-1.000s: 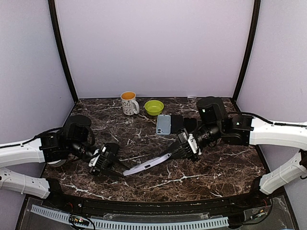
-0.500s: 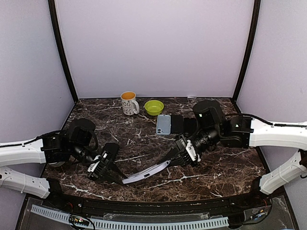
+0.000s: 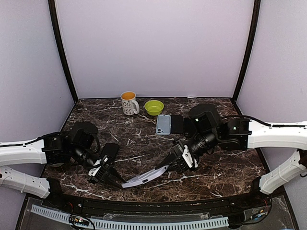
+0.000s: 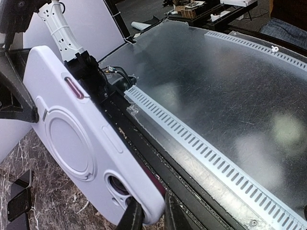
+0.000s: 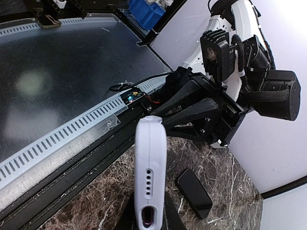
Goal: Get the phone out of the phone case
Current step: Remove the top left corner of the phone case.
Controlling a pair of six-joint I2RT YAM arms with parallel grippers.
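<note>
A pale lavender phone case (image 3: 144, 178) hangs tilted above the table's near edge, stretched between both arms. A dark reddish edge of the phone (image 4: 154, 180) shows along the case's rim. My left gripper (image 3: 119, 183) is shut on the case's corner by the camera cutout, one finger on each face (image 4: 149, 219). My right gripper (image 3: 169, 165) is shut on the opposite end, the one with the port and speaker holes (image 5: 148, 218). In the right wrist view the case (image 5: 150, 158) points edge-on toward the left arm.
At the back stand a white mug (image 3: 128, 102) and a green bowl (image 3: 154, 107). A light blue phone (image 3: 163, 124) and dark phones (image 3: 177, 123) lie in the table's middle. A black phone (image 5: 194, 192) lies beside the held case. The table's black front rail (image 4: 144, 143) runs just under it.
The case and both grippers have shifted toward the near edge. The left jaws have narrowed onto the case's corner.
</note>
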